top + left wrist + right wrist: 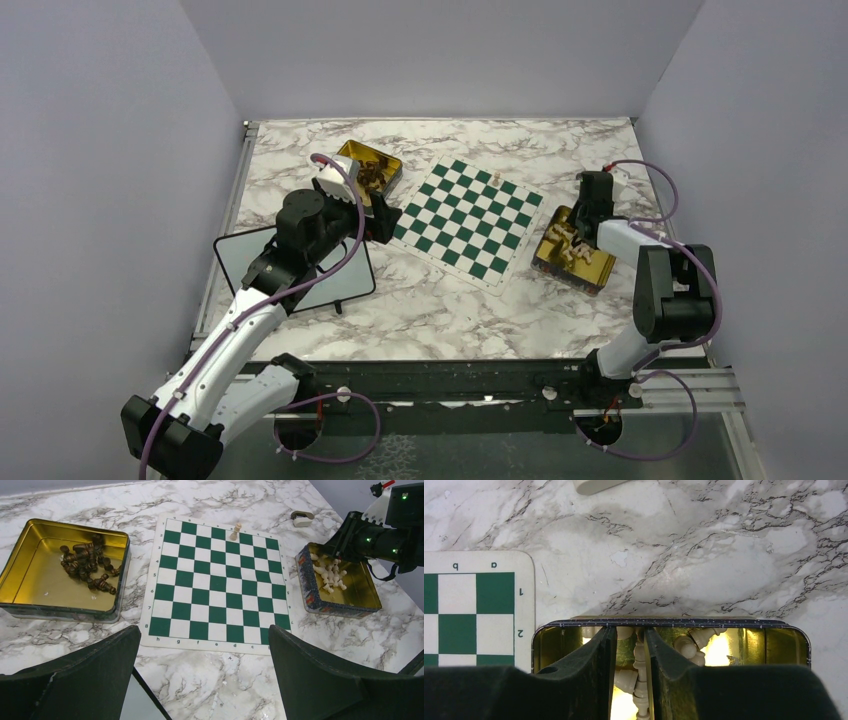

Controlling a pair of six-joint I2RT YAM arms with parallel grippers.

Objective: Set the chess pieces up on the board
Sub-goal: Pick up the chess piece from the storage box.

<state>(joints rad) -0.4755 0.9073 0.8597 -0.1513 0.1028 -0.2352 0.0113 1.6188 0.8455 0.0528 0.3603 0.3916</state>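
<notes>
Now the board [467,220] lies just to the left of the right gripper [630,635], which reaches down inside the gold tin [794,645] of pale pieces. Its jaws are drawn narrow on one pale piece [640,665], whose long axis runs along the slot between the fingers. The left gripper [204,632], spread wide and empty, hangs off the board's opposite side, so the right arm is nearer. The lift probably wants to go straight up, then leftward.

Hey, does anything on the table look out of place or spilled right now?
Nothing is spilled: the dark pieces lie heaped in the left tin, the pale pieces in the right tin. The board sits turned at an angle to the table, with a single pale piece standing on it.
</notes>
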